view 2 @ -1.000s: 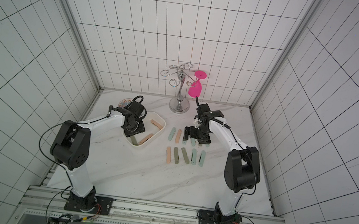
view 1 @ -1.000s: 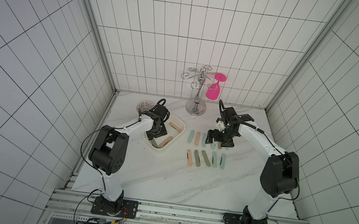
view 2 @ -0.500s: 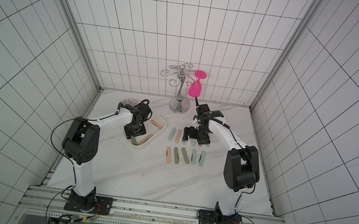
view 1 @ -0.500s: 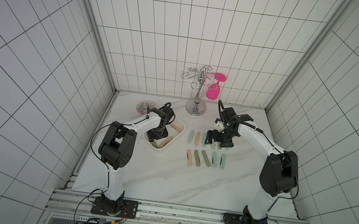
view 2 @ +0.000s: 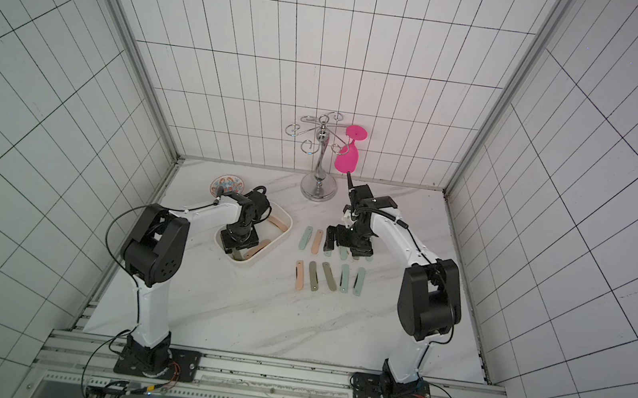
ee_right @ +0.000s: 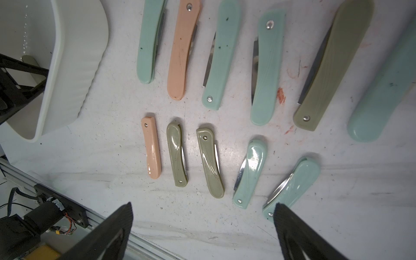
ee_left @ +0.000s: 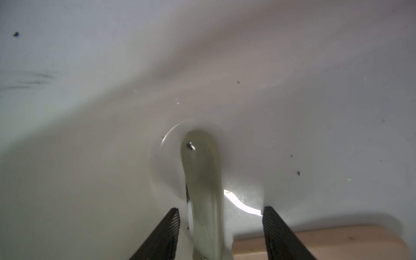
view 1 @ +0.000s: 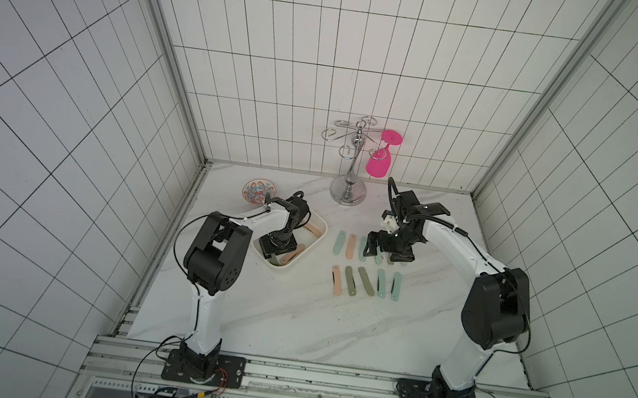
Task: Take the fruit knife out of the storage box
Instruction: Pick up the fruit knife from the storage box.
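Since one second ago: left gripper (ee_left: 221, 211) shifted toward storage box (ee_left: 90, 168) near end. Prongs apart, astride olive fruit knife (ee_left: 202, 180) on box floor, unclamped. Right gripper (ee_right: 203, 205) unmoved, spread wide above table (ee_right: 180, 221) knives (ee_right: 210, 162).

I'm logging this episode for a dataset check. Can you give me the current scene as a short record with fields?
left gripper: open, down inside the storage box, jaws on either side of an olive-green folding fruit knife, not closed on it
also in box: two peach folding knives
right gripper: open, empty, above the knives laid out on the table
marble table: eleven folded knives in two rows, beside the box
task state: olive-green knife not yet lifted out
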Controlling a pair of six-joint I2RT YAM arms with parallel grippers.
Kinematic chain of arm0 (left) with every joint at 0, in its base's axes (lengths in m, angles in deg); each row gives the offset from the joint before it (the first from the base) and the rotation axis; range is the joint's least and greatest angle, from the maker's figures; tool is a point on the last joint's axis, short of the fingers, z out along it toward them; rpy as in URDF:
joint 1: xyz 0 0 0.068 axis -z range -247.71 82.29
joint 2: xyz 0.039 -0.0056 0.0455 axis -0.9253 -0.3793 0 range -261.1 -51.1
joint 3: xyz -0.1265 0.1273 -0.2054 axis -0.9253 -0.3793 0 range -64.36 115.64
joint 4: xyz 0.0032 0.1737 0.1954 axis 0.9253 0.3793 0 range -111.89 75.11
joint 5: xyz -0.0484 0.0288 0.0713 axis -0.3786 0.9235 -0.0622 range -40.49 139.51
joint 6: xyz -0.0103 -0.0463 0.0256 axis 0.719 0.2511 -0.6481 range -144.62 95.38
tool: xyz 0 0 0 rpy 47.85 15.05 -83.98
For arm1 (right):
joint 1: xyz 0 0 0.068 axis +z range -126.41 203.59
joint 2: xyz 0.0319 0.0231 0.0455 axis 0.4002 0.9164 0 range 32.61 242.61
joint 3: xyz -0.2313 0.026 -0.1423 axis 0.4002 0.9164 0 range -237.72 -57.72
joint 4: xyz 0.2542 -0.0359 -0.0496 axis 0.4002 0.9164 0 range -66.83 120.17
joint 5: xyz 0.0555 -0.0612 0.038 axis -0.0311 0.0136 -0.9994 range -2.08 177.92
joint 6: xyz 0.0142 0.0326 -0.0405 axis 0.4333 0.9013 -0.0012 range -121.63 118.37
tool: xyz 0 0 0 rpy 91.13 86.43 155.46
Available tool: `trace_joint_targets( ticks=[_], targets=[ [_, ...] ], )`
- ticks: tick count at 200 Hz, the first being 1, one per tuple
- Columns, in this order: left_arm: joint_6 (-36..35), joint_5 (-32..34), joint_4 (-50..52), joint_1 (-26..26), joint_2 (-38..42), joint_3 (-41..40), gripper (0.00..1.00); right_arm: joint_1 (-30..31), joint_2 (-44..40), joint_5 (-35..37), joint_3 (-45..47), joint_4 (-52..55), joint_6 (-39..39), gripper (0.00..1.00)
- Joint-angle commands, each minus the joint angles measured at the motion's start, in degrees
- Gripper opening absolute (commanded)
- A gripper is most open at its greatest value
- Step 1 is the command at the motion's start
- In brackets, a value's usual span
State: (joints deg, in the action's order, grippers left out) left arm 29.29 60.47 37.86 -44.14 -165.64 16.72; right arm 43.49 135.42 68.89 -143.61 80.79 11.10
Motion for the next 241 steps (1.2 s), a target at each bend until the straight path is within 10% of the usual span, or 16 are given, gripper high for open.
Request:
trace_joint_targets(
  ticks=[1, 108, 241],
  targets=[
    [0.6, 1.1, -3.4, 0.1, 0.0, -1.5, 0.59, -0.3, 0.5, -0.6, -0.4, 0.8, -0.9, 0.99],
    [-5.0, -3.1, -16.1, 0.0, 2.1, -6.0, 0.24, -0.3, 0.7, -0.6, -0.9, 0.7, -0.7, 0.99],
    [-8.4, -1.0, -13.5, -1.4, 8.6, -4.6, 0.1, 1.5, 2.7, -6.1, -5.7, 0.0, -0.3, 0.99]
  ],
)
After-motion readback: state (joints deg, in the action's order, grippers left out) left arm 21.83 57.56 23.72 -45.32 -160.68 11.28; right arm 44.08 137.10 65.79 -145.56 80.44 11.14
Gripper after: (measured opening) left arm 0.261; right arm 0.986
